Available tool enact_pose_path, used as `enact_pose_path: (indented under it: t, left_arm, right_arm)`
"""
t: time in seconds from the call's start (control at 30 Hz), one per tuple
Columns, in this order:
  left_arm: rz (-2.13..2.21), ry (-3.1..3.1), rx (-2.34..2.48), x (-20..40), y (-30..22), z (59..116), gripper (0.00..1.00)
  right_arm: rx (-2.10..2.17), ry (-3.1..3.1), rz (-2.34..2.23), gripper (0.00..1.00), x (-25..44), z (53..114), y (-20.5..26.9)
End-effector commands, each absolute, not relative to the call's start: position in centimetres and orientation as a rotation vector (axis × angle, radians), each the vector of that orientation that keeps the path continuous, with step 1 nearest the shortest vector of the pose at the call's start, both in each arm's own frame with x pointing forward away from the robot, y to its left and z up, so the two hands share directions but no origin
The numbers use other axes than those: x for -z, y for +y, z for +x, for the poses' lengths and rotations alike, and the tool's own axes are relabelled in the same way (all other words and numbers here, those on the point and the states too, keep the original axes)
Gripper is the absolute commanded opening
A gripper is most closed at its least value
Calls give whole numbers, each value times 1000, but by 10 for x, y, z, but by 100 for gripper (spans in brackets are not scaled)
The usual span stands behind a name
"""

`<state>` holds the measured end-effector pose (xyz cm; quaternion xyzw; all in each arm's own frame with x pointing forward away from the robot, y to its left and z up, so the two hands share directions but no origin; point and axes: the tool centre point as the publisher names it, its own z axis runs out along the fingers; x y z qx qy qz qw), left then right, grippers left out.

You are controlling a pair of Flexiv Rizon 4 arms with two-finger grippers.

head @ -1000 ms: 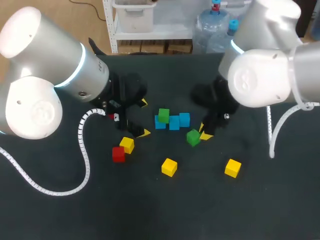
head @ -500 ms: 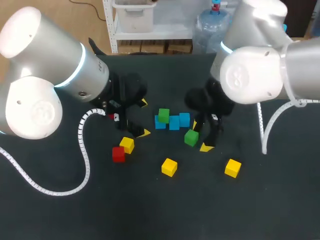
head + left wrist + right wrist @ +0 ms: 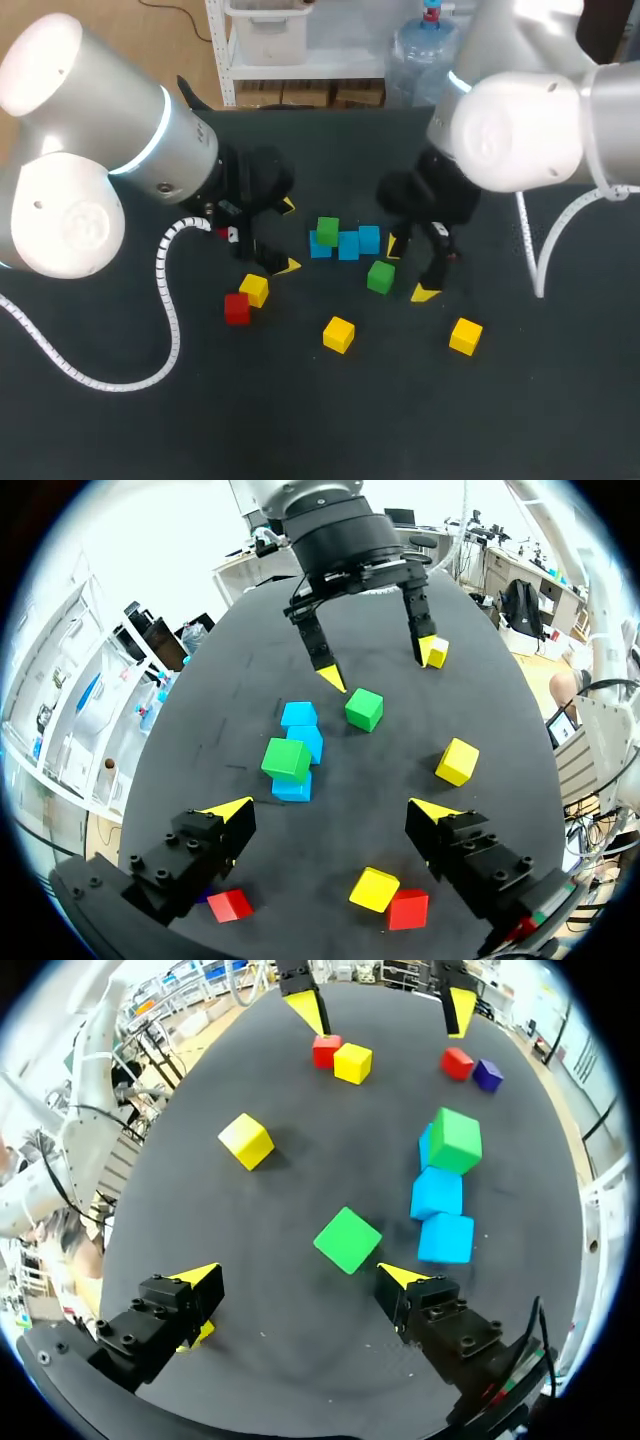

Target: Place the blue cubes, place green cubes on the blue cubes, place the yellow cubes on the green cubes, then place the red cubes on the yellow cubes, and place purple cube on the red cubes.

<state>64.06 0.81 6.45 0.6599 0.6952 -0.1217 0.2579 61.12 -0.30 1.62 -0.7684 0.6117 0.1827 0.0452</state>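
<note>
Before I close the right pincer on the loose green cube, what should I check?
1. The right pincer is open: ok.
2. The loose green cube is between its yellow tips: not ok, it lies ahead of them.
3. The three blue cubes form a row: ok.
4. The stacked green cube sits on one end of that row: ok.
5. The left pincer is open and away from the loose green cube: ok.
6. There is room for a tip between the loose green cube and the nearest blue cube: cannot tell.
</note>
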Motion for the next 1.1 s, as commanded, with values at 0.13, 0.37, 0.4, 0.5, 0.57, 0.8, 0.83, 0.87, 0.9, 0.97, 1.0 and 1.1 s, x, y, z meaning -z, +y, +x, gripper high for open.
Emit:
enact_pose_path:
  t: [0.13, 0.37, 0.4, 0.5, 0.57, 0.8, 0.83, 0.87, 0.9, 0.97, 1.0, 1.1]
  left_arm:
    - [1790, 1879, 335, -64, 10, 641, 100]
    - [1790, 1879, 335, -64, 10, 641, 100]
    - [1790, 1879, 335, -64, 10, 641, 100]
    - [1790, 1879, 335, -64, 10, 641, 100]
    - [1790, 1879, 335, -64, 10, 641, 100]
    - [1790, 1879, 335, -64, 10, 641, 100]
    - [1790, 1879, 335, -64, 10, 641, 100]
    - [1790, 1879, 335, -64, 10, 641, 100]
    - [1790, 1879, 335, -64, 10, 641, 100]
    - [1790, 1879, 335, -64, 10, 641, 100]
    - [1790, 1879, 335, -64, 10, 641, 100]
    - [1790, 1879, 335, -64, 10, 641, 100]
  right_arm:
    - [-515, 1797, -2374, 100, -18, 610, 8]
    - [-505, 1664, -2464, 100, -16, 611, 13]
    - [-510, 1640, -2480, 100, -15, 610, 12]
    - [-483, 1573, -2532, 100, -14, 608, 12]
    - [-468, 1546, -2560, 100, -14, 606, 13]
    - [-444, 1516, -2580, 100, -15, 603, 15]
    - [-441, 1516, -2580, 100, -14, 603, 16]
    - [-437, 1515, -2583, 100, -14, 602, 16]
    - [-427, 1514, -2588, 100, -13, 602, 17]
    - [-422, 1515, -2591, 100, -11, 601, 18]
    - [-423, 1512, -2590, 100, -10, 601, 18]
    - [-417, 1506, -2598, 100, -6, 601, 19]
